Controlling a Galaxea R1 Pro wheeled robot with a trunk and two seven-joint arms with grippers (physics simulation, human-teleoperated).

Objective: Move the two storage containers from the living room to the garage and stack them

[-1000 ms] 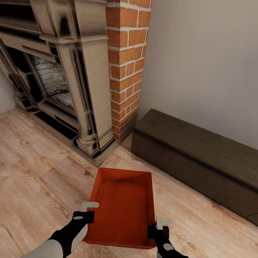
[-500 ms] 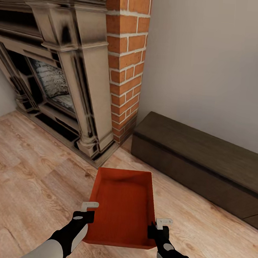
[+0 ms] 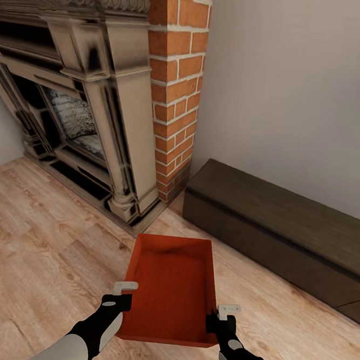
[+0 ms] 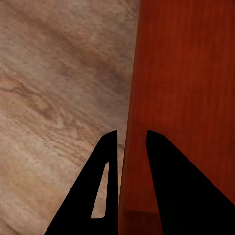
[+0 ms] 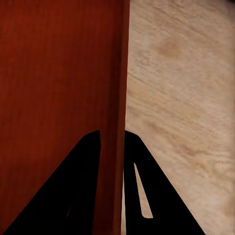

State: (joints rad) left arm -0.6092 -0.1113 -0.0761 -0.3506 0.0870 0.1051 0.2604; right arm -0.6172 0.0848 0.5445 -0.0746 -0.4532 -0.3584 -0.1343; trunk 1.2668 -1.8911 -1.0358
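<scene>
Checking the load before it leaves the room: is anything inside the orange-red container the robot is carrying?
Nothing shows inside the storage container: its ribbed bottom is bare. The left gripper and right gripper each pinch a side wall. The wood-plank floor directly beneath it is hidden.

An orange-red storage container (image 3: 171,290), rectangular, open-topped and empty, is held level above the living room's wood-plank floor (image 3: 39,245). Its long side walls are pinched between the left end effector (image 3: 122,293) and the right end effector (image 3: 219,314).
</scene>
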